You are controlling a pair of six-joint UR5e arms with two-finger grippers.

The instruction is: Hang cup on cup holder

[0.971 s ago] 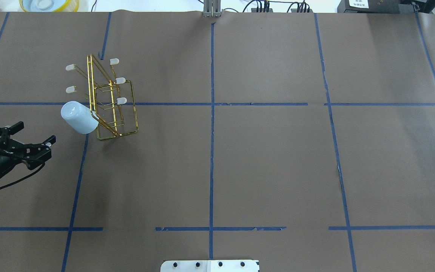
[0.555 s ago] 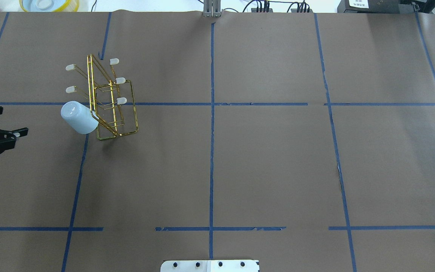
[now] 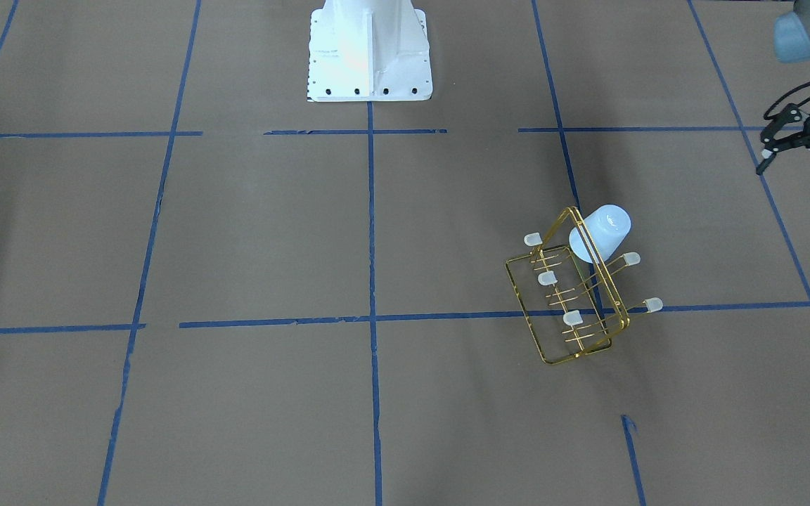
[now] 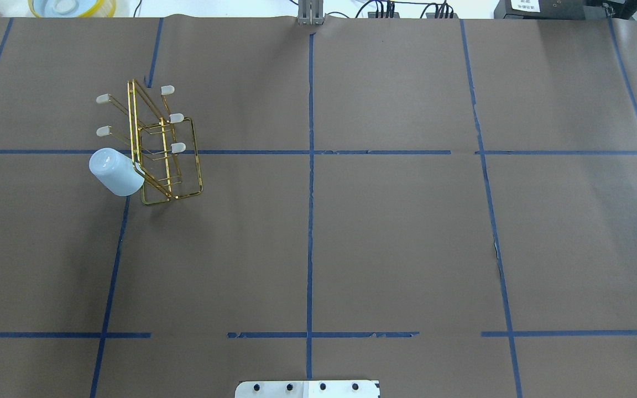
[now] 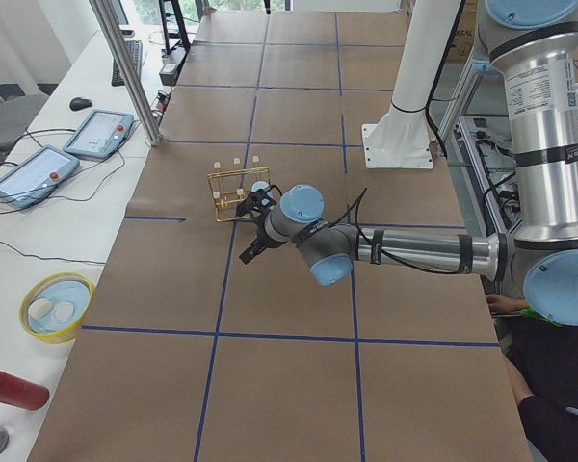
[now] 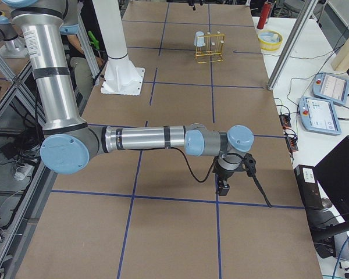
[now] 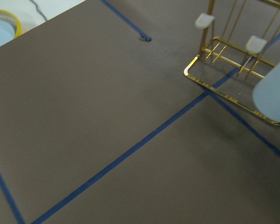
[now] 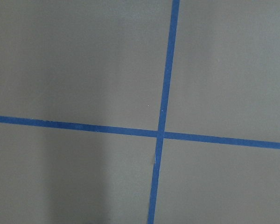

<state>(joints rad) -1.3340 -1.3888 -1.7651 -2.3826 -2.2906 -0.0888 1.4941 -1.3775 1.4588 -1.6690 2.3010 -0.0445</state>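
Note:
The pale blue-white cup (image 4: 115, 172) hangs mouth-down and tilted on a near-left prong of the gold wire cup holder (image 4: 170, 160). Both also show in the front view, the cup (image 3: 602, 230) on the cup holder (image 3: 565, 325). In the left wrist view the cup (image 7: 275, 93) is at the right edge beside the cup holder's base (image 7: 224, 70). My left gripper (image 3: 799, 177) is open and empty, well away from the cup, and out of the overhead view. My right gripper (image 6: 239, 187) shows only in the exterior right view, far from the cup holder; it is empty, but I cannot tell whether it is open.
The white robot base (image 3: 368, 49) stands at the table's middle edge. A yellow-rimmed bowl (image 4: 72, 6) and a red cylinder (image 5: 10, 388) lie off the brown mat. Blue tape lines cross the mat (image 4: 385, 237).
My left gripper has drawn back to the left, away from the cup, and has left the overhead view. The cup and cup holder have not moved.

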